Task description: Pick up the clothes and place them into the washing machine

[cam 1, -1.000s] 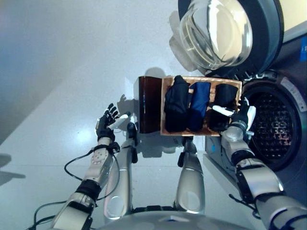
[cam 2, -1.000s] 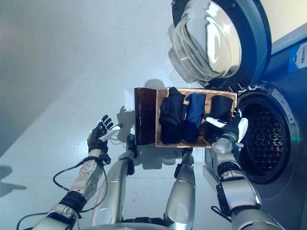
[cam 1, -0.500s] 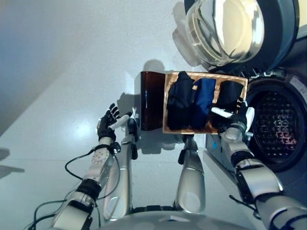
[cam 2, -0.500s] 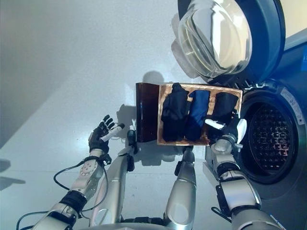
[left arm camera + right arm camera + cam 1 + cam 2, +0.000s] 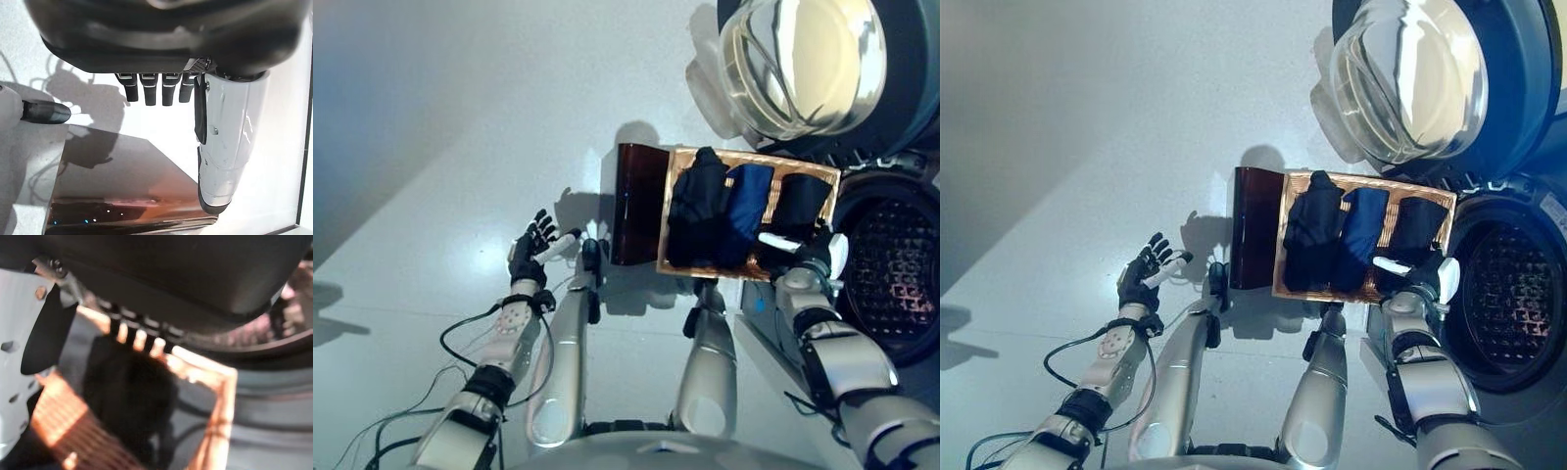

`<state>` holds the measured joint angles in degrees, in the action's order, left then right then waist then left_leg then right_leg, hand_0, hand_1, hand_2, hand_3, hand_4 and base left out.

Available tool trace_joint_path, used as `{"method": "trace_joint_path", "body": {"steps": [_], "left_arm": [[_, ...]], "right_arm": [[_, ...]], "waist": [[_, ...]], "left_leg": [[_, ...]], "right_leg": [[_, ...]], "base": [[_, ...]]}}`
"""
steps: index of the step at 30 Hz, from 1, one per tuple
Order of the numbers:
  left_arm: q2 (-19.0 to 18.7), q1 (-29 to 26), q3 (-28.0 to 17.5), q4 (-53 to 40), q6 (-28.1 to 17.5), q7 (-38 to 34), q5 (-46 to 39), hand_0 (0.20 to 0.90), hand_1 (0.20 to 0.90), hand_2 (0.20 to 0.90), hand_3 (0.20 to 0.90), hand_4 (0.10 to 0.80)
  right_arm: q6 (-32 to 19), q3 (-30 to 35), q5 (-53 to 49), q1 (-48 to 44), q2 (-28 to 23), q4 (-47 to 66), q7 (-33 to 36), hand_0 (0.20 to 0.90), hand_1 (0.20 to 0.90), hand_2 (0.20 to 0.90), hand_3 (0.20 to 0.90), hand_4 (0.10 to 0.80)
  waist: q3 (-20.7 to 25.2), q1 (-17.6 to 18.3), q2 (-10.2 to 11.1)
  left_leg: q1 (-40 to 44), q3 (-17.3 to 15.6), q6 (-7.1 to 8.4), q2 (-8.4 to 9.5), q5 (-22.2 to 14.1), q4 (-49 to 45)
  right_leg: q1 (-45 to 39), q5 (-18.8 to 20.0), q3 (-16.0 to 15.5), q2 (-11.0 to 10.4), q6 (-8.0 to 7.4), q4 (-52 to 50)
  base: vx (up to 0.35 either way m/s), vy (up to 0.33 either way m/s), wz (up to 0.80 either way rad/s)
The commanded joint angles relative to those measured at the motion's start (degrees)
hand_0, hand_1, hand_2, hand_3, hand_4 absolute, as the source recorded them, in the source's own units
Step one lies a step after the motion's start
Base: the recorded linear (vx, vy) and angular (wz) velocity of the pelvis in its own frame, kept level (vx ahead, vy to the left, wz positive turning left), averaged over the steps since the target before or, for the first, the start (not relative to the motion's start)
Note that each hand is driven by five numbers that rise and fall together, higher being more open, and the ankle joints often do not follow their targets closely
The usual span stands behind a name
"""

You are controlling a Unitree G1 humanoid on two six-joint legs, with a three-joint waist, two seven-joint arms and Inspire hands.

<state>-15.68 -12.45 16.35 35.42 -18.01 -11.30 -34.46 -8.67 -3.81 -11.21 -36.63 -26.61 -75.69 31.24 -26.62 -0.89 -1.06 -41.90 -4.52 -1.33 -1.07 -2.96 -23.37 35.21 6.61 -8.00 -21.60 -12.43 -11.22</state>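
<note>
Three bundles of clothes are lying side by side in the basket (image 5: 677, 160) on a dark brown stand in front of me: a black bundle (image 5: 698, 208) nearest my left, a blue bundle (image 5: 745, 201) in the middle, and a second black bundle (image 5: 800, 201) nearest the washing machine. All three are sitting inside the basket's woven walls; none is in the drum (image 5: 891, 279) yet. The machine's door (image 5: 803, 61) is standing swung fully open above the basket, so the opening is looking clear for loading.

My right hand (image 5: 815, 257) is hovering at the basket's near right corner, just over the second black bundle. Its fingers are reaching forward and relaxed, thumb standing apart, holding nothing. I am not able to say whether the fingertips are touching the cloth. My left hand (image 5: 530, 251) is hanging well off to the left over the bare floor, fingers spread, also holding nothing.

I am judging the clothes to be light, soft and limp, with no stiffness to lever against. They are likely to sag and trail once lifted, and a loose fold could catch on the basket's rim. I am advising a deep hold across the thick middle of the nearest black bundle, gathering several layers, not pinching an edge.
</note>
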Motion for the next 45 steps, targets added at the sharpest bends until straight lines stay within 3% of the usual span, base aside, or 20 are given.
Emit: {"method": "trace_joint_path", "body": {"steps": [1, 5, 6, 7, 8, 9, 10, 11, 12, 16, 23, 36, 37, 39, 40, 45], "left_arm": [[-1.2, 5.4, -1.6, -4.7, -3.7, 0.1, 0.7, 0.9, 0.9, 0.9, 0.9, 0.8], [-1.6, 5.2, -2.2, -5.0, -3.6, -0.4, 0.6, 0.9, 0.9, 0.9, 0.9, 0.8], [-1.7, 5.3, -2.4, -5.4, -3.6, -0.6, 0.5, 0.9, 0.9, 0.9, 0.9, 0.8], [-1.7, 5.3, -2.4, -5.5, -3.6, -0.6, 0.5, 0.9, 0.9, 0.9, 0.9, 0.8], [-1.7, 5.7, -2.8, -6.0, -3.4, -1.0, 0.1, 0.9, 0.9, 0.9, 0.9, 0.8], [-1.6, 6.0, -3.1, -6.4, -3.4, -1.1, -0.3, 0.9, 0.9, 0.9, 0.9, 0.8], [-1.5, 6.2, -3.2, -6.6, -3.4, -1.1, -0.4, 0.9, 0.9, 0.9, 0.9, 0.8], [-1.4, 6.3, -3.2, -6.8, -3.3, -1.1, -0.5, 0.9, 0.9, 0.9, 0.9, 0.8], [-1.4, 6.8, -3.2, -7.2, -3.3, -0.9, -0.6, 0.9, 0.9, 0.9, 0.9, 0.8], [-1.4, 7.6, -2.8, -8.9, -3.4, -0.5, -0.9, 0.9, 0.9, 0.9, 0.9, 0.8], [-1.2, 8.4, -1.8, -10.4, -3.3, -0.4, -1.6, 0.9, 0.9, 0.9, 0.9, 0.8], [-0.7, 8.5, -2.2, -11.0, -3.5, -0.3, -1.8, 0.9, 0.9, 0.9, 0.9, 0.8], [-0.7, 8.5, -2.1, -11.0, -3.4, -0.3, -1.7, 0.9, 0.9, 0.9, 0.9, 0.8], [-0.8, 8.7, -2.0, -10.9, -3.4, -0.1, -1.6, 0.9, 0.9, 0.9, 0.9, 0.8], [-1.0, 8.8, -1.8, -11.2, -3.4, 0.0, -1.5, 0.9, 0.9, 0.9, 0.9, 0.8], [-1.4, 9.3, -1.2, -11.8, -3.4, 0.3, -1.4, 0.9, 0.9, 0.9, 0.9, 0.8]], "right_arm": [[-1.0, 0.3, 0.2, 3.7, -6.5, 0.6, 3.0, 0.9, 0.9, 0.9, 0.9, 0.8], [-2.2, -0.4, -0.4, 3.7, -6.5, 2.8, 3.0, 0.9, 0.9, 0.9, 0.9, 0.8], [-2.2, -0.7, -0.4, 3.6, -6.5, 3.2, 3.0, 0.9, 0.9, 0.9, 0.9, 0.8], [-2.2, -0.6, -0.4, 3.6, -6.6, 3.2, 3.0, 0.9, 0.9, 0.9, 0.9, 0.8], [-2.3, -1.2, -0.3, 3.4, -6.2, 4.0, 3.1, 0.9, 0.9, 0.9, 0.9, 0.8], [-2.4, -1.5, -0.2, 3.3, -5.9, 4.6, 3.1, 0.9, 0.9, 0.9, 0.9, 0.8], [-2.4, -1.5, -0.2, 3.2, -5.8, 4.5, 3.1, 0.9, 0.9, 0.9, 0.9, 0.8], [-2.4, -1.5, -0.2, 2.9, -5.9, 4.4, 3.1, 0.9, 0.9, 0.9, 0.9, 0.8], [-2.4, -1.8, -0.1, 2.6, -5.9, 4.6, 3.1, 0.9, 0.9, 0.9, 0.9, 0.8], [-2.5, -1.9, 0.3, 2.3, -6.2, 4.7, 3.3, 0.9, 0.9, 0.9, 0.9, 0.8], [-1.2, -2.7, 1.0, 0.3, -6.4, 1.2, 3.1, 0.9, 0.9, 0.9, 0.9, 0.8], [-1.1, -4.3, 1.2, -2.1, -1.1, 0.7, 1.7, 0.9, 0.9, 0.9, 0.9, 0.8], [-0.9, -4.7, 1.8, -2.4, -0.9, 0.6, 1.8, 0.65, 0.65, 0.65, 0.65, 0.622], [0.0, -5.9, 3.6, -3.2, -1.0, -0.2, 1.8, 0.252, 0.252, 0.252, 0.252, 0.337], [0.6, -6.6, 4.9, -3.9, -1.3, -0.9, 2.1, 0.2, 0.2, 0.2, 0.2, 0.3], [2.2, -6.4, 6.3, -5.4, -1.7, -3.7, 2.2, 0.2, 0.2, 0.2, 0.2, 0.3]], "waist": [[3.8, -0.3, -0.9], [3.4, -0.1, -1.0], [3.6, -0.4, -1.4], [3.3, -0.1, -1.1], [3.5, -0.3, -1.5], [3.5, -0.4, -1.6], [3.5, -0.4, -1.7], [3.4, -0.3, -1.6], [3.7, -0.7, -2.0], [4.0, -1.1, -2.8], [4.7, -1.9, -4.2], [5.4, -3.3, -5.9], [5.4, -3.5, -5.9], [5.6, -3.8, -6.1], [5.6, -4.0, -6.2], [5.9, -4.7, -6.4]], "left_leg": [[-0.3, 1.2, 5.28, -2.95, -4.4, -6.5], [-2.4, 2.0, 5.42, -4.13, -6.0, -10.9], [-2.0, 2.6, 5.9, -4.7, -8.3, -12.1], [-2.7, 2.2, 5.5, -4.34, -6.2, -11.7], [-2.5, 2.9, 6.13, -5.1, -8.5, -12.8], [-2.7, 2.9, 6.26, -5.25, -8.5, -12.9], [-2.8, 3.0, 6.34, -5.36, -8.5, -12.8], [-3.4, 2.7, 6.01, -4.99, -6.3, -11.9], [-3.1, 3.3, 6.52, -5.45, -8.2, -12.4], [-4.2, 3.6, 6.64, -5.47, -7.9, -12.4], [-5.3, 3.7, 6.39, -4.88, -7.6, -11.8], [-8.7, 3.2, 5.53, -3.83, -7.5, -12.5], [-8.7, 3.2, 5.47, -3.77, -7.5, -12.3], [-9.0, 3.2, 5.41, -3.54, -7.4, -12.3], [-9.2, 3.2, 5.39, -3.45, -7.4, -12.3], [-9.5, 3.3, 5.23, -3.12, -7.4, -12.5]], "right_leg": [[2.5, 1.9, 2.7, -0.1, 1.3, -3.9], [5.6, -1.6, 3.8, 1.0, 2.41, -10.4], [5.7, -4.1, 4.2, 1.6, 2.08, -12.6], [6.2, -2.3, 4.0, 1.2, 2.62, -11.8], [7.0, -5.4, 4.5, 1.9, 2.51, -14.7], [7.6, -6.0, 4.5, 2.0, 2.74, -15.6], [7.9, -6.2, 4.5, 2.0, 2.77, -16.0], [8.5, -4.5, 4.2, 1.8, 3.43, -15.2], [8.3, -6.7, 4.4, 2.2, 2.98, -16.5], [9.8, -7.6, 4.3, 2.3, 3.15, -18.1], [11.9, -8.1, 4.5, 2.2, 3.2, -19.5], [15.0, -8.3, 4.4, 1.2, 2.81, -21.3], [15.1, -8.3, 4.4, 1.1, 2.78, -21.4], [15.4, -8.3, 4.4, 1.0, 2.79, -21.5], [15.5, -8.3, 4.4, 0.9, 2.81, -21.5], [15.7, -8.4, 4.4, 0.7, 2.77, -21.9]], "base": [[0.0, 0.0, 0.0], [0.017, -0.032, -0.04], [-0.005, -0.031, -0.02], [0.113, -0.068, 0.01], [0.022, -0.07, 0.04], [0.13, -0.094, 0.13], [-0.068, -0.061, 0.1], [0.032, -0.072, 0.08], [0.035, -0.083, -0.01], [0.044, -0.052, 0.01], [0.005, -0.003, 0.02], [0.005, 0.013, 0.03], [0.0, 0.0, 0.0], [0.005, 0.015, 0.0], [0.0, 0.0, 0.0], [0.002, 0.003, 0.01]]}}
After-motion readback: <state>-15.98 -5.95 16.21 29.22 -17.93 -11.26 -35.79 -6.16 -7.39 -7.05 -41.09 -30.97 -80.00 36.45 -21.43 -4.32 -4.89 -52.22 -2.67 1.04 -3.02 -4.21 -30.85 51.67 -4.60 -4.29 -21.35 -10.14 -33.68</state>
